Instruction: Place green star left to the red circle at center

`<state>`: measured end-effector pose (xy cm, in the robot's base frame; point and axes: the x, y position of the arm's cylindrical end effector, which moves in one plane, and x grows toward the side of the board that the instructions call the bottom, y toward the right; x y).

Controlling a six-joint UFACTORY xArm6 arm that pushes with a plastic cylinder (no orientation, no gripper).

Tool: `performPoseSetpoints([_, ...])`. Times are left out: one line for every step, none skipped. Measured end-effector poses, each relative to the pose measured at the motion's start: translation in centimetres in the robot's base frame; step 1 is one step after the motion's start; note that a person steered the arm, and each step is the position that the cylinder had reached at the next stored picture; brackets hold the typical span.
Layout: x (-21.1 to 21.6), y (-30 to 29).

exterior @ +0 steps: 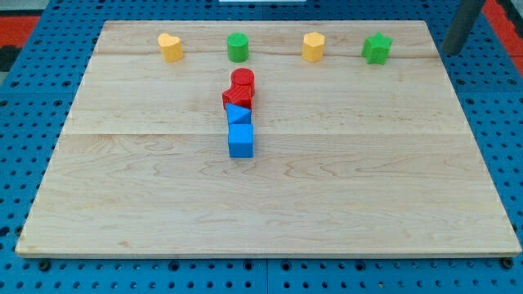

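The green star [377,48] sits near the tabletop's [343,188] top edge, toward the view's right. The dark rod, the tool, enters at the view's top right corner; its tip [450,51] rests just off the board's edge, near the star's right and apart from it. It has no jaws, so nothing is clamped. A yellow block [313,46], green cylinder [238,46] and yellow heart [170,47] share the row. At center, the red circle [243,81] touches a red block [236,98], with two blue blocks [239,114] [241,140] below.
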<state>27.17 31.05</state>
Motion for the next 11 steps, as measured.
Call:
performPoseSetpoints([0.0,-0.8])
performPoseSetpoints([-0.8,-2.3])
performPoseSetpoints([-2.6,-4.1])
performPoseSetpoints([-3.6,-6.4])
performPoseSetpoints([-3.6,-8.0])
performPoseSetpoints([-2.0,-8.6])
performPoseSetpoints([0.2,-8.8])
performPoseSetpoints([-1.7,-8.1])
performPoseSetpoints([0.5,-12.6])
performPoseSetpoints([1.5,-18.4])
performPoseSetpoints([3.5,-24.1])
